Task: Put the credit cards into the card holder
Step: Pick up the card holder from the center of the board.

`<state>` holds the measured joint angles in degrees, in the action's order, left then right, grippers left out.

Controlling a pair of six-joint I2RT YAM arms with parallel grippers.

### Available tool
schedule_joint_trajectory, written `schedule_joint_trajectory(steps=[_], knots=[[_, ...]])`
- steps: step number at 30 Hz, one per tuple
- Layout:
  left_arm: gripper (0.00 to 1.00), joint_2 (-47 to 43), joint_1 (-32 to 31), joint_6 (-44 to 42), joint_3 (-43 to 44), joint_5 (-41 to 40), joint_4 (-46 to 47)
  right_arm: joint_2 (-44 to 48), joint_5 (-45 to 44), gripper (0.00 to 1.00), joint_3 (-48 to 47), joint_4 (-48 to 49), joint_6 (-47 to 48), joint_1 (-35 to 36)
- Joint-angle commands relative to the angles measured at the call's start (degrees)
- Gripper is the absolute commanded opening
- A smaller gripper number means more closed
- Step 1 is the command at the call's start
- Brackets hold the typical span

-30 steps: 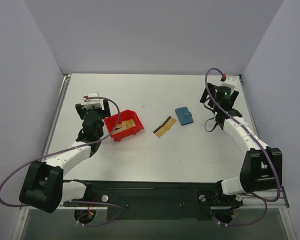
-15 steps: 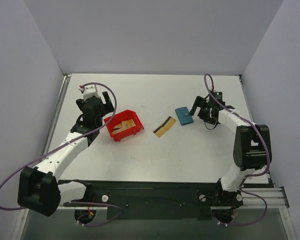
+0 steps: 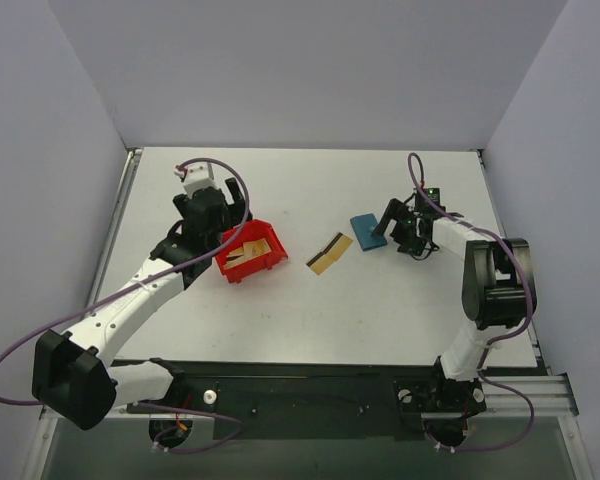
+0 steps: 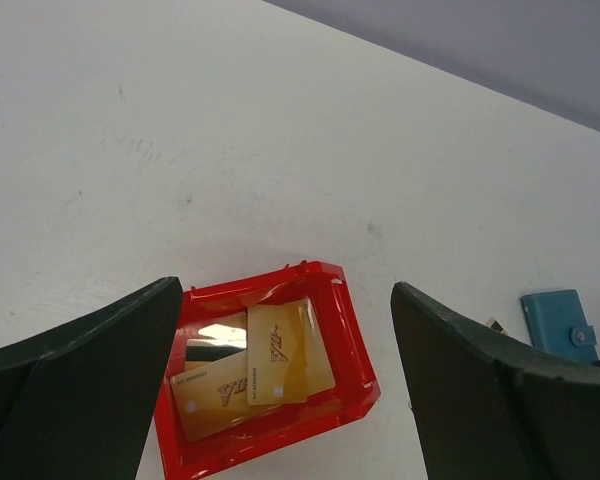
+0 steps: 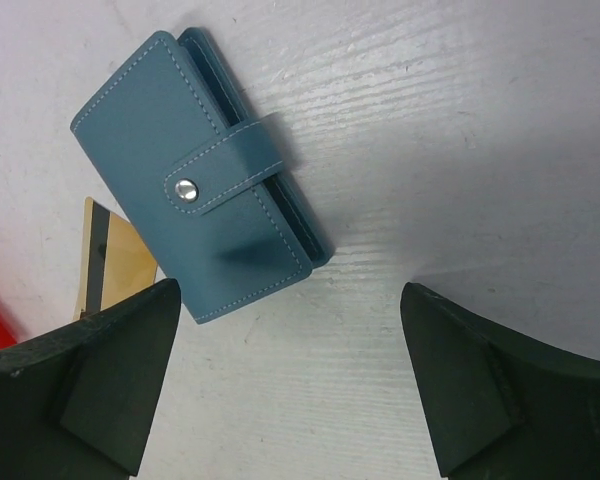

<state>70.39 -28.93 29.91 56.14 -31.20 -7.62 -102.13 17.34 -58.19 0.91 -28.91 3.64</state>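
White table with red bin, gold card, closed teal card holder.

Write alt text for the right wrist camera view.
A closed teal card holder, its snap tab fastened, lies flat on the white table ahead of the right gripper, whose jaws stand wide open and empty. A gold credit card with a dark stripe shows beyond the holder at the left.

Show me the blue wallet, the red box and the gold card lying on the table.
card holder (image 5: 195, 178): right wrist view, on its snap tab.
red bin (image 4: 280, 425): left wrist view, on its near wall.
credit card (image 3: 329, 254): top view, its middle.
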Motion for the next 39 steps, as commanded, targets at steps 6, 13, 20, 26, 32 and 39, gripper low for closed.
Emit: schedule_joint_trajectory(steps=[6,13,20,26,32,39], knots=[[0.97,0.9,-0.1,-3.1,1.3,6.2,0.8,-4.6,3.1,0.71,-2.7,-1.4,-3.7,-0.9],[0.97,2.3,-0.1,-3.5,1.9,10.0,0.3,-7.4,5.6,0.57,-4.0,-1.4,-6.9,-0.9],[0.96,2.7,-0.1,-3.5,1.3,10.9,0.5,-8.0,5.9,0.40,-3.6,0.2,-7.7,-0.9],[0.96,2.9,-0.1,-4.0,1.1,11.9,0.8,-7.6,7.1,0.03,-2.2,2.3,-8.6,-0.9],[0.96,3.6,0.0,-3.7,0.2,15.4,2.3,-5.2,9.1,0.00,1.1,6.9,-9.7,-0.9],[0.96,5.3,0.0,-2.7,-0.4,21.2,5.2,3.5,9.3,0.00,6.8,8.2,-9.6,-0.6]])
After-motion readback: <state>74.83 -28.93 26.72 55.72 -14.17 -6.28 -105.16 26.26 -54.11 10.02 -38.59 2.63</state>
